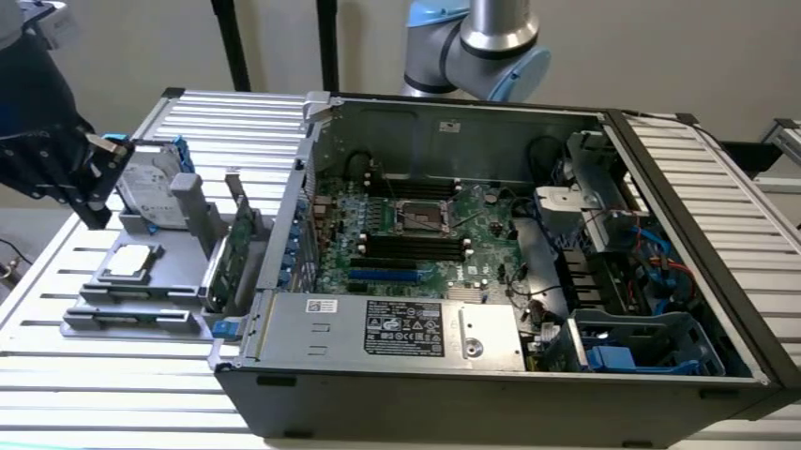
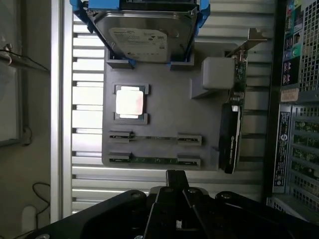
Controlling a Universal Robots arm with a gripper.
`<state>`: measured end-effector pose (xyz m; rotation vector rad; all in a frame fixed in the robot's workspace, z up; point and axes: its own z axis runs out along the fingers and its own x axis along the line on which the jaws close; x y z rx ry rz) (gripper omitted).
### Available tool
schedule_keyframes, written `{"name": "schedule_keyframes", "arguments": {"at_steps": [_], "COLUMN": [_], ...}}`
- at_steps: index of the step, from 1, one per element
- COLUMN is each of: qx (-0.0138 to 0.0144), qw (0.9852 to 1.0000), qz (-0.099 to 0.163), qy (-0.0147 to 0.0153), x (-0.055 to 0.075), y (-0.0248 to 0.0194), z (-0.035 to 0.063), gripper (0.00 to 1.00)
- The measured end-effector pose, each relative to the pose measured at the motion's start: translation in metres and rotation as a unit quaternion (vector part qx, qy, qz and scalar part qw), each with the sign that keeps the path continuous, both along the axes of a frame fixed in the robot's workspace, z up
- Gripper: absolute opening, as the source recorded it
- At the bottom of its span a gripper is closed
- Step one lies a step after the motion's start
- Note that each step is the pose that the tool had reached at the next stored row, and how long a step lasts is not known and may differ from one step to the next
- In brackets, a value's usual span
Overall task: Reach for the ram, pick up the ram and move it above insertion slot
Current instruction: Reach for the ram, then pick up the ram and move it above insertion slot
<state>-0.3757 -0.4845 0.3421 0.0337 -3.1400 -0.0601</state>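
1. While the ram (image 2: pixel 154 160) stands on edge in the grey fixture (image 2: pixel 164 117), it is held at both ends by small end clips, so its upper long edge is exposed for a pinch.
2. It sits in the fixture's outermost row, the one nearest the gripper (image 2: pixel 175 175); a second clip row (image 2: pixel 154 137) runs parallel just beside it, and I cannot tell whether that one holds a stick.
3. The gripper hovers over the slatted table (image 1: pixel 126 375) just short of the fixture, closed and holding nothing, lined up roughly with the middle of the ram, apart from it.
4. The CPU (image 2: pixel 130 102) rests in its own pocket further in, and the hard drive (image 2: pixel 144 35) stands beyond that in blue rails, each kept separate so one part can be lifted alone.
5. The expansion card (image 2: pixel 232 124) stands on edge along the fixture's side that faces the open computer case (image 1: pixel 501 375).
6. Inside the case the motherboard's black memory slots (image 1: pixel 414 246) lie uncovered, well apart from the ram; no lift is under way.
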Motion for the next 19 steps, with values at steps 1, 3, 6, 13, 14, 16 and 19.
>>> {"name": "schedule_keyframes", "arguments": {"at_steps": [1, 3, 6, 13, 14, 16, 19], "qx": [0.0, 0.0, 0.0, 0.0, 0.0, 0.0, 0.0], "qw": [1.0, 0.9999, 0.999, 0.9942, 0.9932, 0.9909, 0.9868], "qz": [0.003, 0.017, 0.044, 0.108, 0.117, 0.134, 0.162], "qy": [0.0, 0.0, 0.0, 0.0, 0.0, 0.0, 0.0], "x": [-0.0001, -0.0002, -0.0002, -0.0002, -0.0002, -0.0002, -0.0002], "y": [0.0, -0.0001, -0.0001, -0.0001, -0.0001, -0.0001, -0.0001], "z": [-0.0001, -0.0006, -0.0011, -0.0024, -0.0026, -0.003, -0.0037], "gripper": [0.11, 0.11, 0.11, 0.11, 0.11, 0.11, 0.11]}}
